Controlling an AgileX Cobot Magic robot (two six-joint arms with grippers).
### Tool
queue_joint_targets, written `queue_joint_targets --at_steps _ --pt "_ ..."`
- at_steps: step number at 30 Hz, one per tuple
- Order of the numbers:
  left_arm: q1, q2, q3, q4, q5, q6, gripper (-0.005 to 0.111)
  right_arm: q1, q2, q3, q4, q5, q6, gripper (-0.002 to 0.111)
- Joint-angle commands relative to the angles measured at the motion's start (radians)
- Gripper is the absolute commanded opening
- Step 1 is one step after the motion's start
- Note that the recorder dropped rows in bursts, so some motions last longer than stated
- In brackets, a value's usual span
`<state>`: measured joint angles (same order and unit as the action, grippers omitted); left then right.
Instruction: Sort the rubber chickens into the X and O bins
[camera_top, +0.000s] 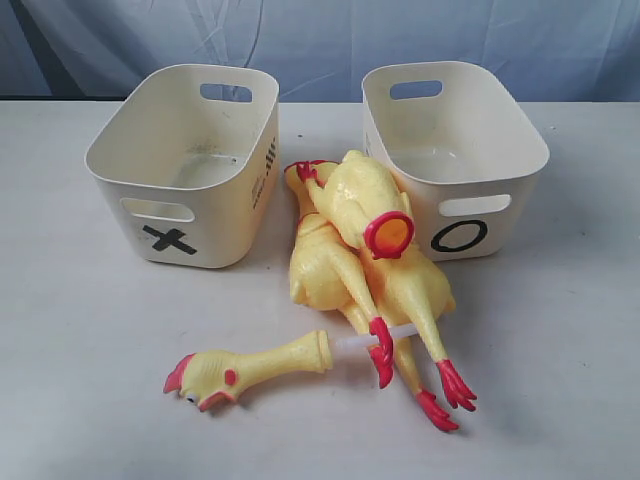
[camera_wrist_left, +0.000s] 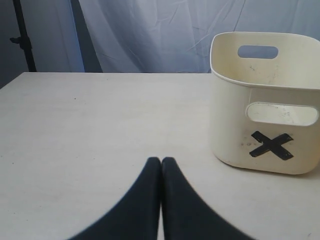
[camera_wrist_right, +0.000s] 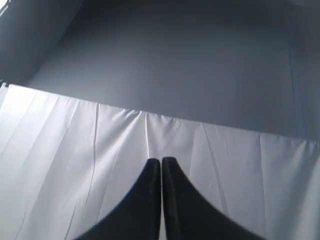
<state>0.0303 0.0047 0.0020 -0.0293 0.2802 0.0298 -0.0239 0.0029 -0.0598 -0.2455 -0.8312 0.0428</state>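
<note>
Yellow rubber chickens lie heaped between the two cream bins in the exterior view. A headless body (camera_top: 362, 205) with a red-rimmed hole rests on top of two whole chickens (camera_top: 320, 270), red feet toward the front. A loose head-and-neck (camera_top: 245, 368) lies on the table in front of them. The X bin (camera_top: 185, 165) stands at back left, the O bin (camera_top: 455, 150) at back right, both empty. Neither gripper shows in the exterior view. My left gripper (camera_wrist_left: 161, 161) is shut, empty, low over the table left of the X bin (camera_wrist_left: 267, 105). My right gripper (camera_wrist_right: 161, 161) is shut, empty, facing a white curtain.
The white table (camera_top: 90, 330) spreads around the bins and chickens. A pale curtain (camera_top: 320, 40) hangs behind the table. A dark stand pole (camera_wrist_left: 22, 37) is at the far left in the left wrist view.
</note>
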Motion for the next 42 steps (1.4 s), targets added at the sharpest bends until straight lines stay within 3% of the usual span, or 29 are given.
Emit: queue_joint_targets --at_steps 1,7,9,10,11,12,15,19,22,24,27,35,38,42 --pt "-0.005 -0.005 -0.002 0.004 -0.011 -0.003 0.000 -0.003 0.012 -0.161 0.011 0.053 0.001 0.002" --pt "-0.005 -0.005 -0.002 0.004 -0.011 -0.003 0.000 -0.003 0.184 -0.442 0.008 0.063 0.012 0.002" --pt "-0.005 -0.005 -0.002 0.005 -0.011 -0.003 0.000 0.007 0.242 -0.526 0.008 0.107 0.125 0.002" --pt "-0.005 -0.005 -0.002 0.005 -0.011 -0.003 0.000 0.015 0.295 -0.615 0.023 0.280 0.343 0.002" --pt "-0.005 -0.005 -0.002 0.005 -0.011 -0.003 0.000 0.014 0.323 -0.672 0.030 0.423 0.432 0.002" --pt "-0.005 -0.005 -0.002 0.005 -0.011 -0.003 0.000 0.017 0.385 -0.784 0.026 0.680 0.525 0.002" --pt "-0.005 -0.005 -0.002 0.005 -0.011 -0.003 0.000 0.078 0.535 -0.931 0.019 0.934 0.507 0.002" --pt "-0.005 -0.005 -0.002 0.005 -0.011 -0.003 0.000 0.200 0.689 -1.052 0.019 1.004 0.114 0.002" --pt "-0.005 -0.005 -0.002 0.005 -0.011 -0.003 0.000 0.257 0.719 -1.105 0.019 1.084 0.095 0.002" --pt "-0.005 -0.005 -0.002 0.006 -0.011 -0.003 0.000 0.303 0.757 -1.139 0.096 1.232 0.082 0.002" --pt "-0.005 -0.005 -0.002 0.006 -0.011 -0.003 0.000 0.347 0.849 -1.141 0.187 1.301 -0.032 0.002" --pt "-0.005 -0.005 -0.002 0.006 -0.011 -0.003 0.000 0.374 1.044 -1.141 0.321 1.313 -0.233 -0.001" --pt "-0.005 -0.005 -0.002 0.006 -0.011 -0.003 0.000 0.379 1.090 -1.139 0.382 1.558 -0.579 -0.001" --pt "-0.005 -0.005 -0.002 0.009 -0.011 -0.003 0.000 0.453 1.108 -1.079 0.397 1.631 -0.841 -0.001"
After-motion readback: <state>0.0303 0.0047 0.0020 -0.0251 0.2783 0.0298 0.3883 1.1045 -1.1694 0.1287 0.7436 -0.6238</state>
